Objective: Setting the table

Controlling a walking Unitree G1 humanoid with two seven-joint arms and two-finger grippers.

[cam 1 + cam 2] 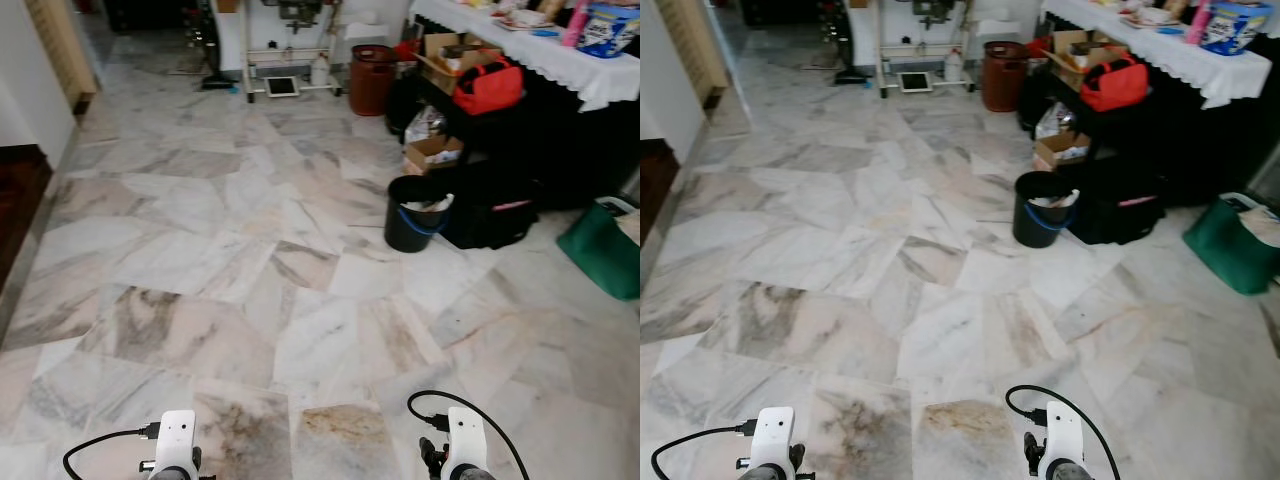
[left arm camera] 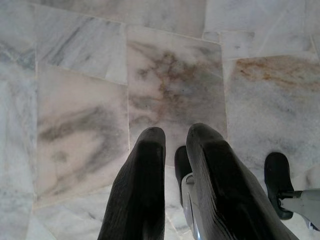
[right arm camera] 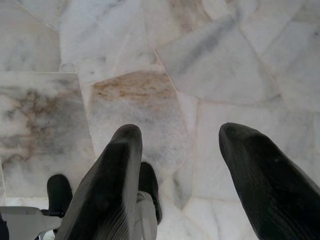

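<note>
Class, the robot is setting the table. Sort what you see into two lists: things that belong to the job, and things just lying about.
Belongs to the job:
table with white cloth
items on the table
left gripper, nearly shut, empty
right gripper, open, empty

Just lying about:
black bucket
red bag
cardboard boxes
green bag
brown bin

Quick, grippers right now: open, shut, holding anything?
Left gripper: nearly shut, narrow gap, empty, over the marble floor.
Right gripper: open wide, empty.
</note>
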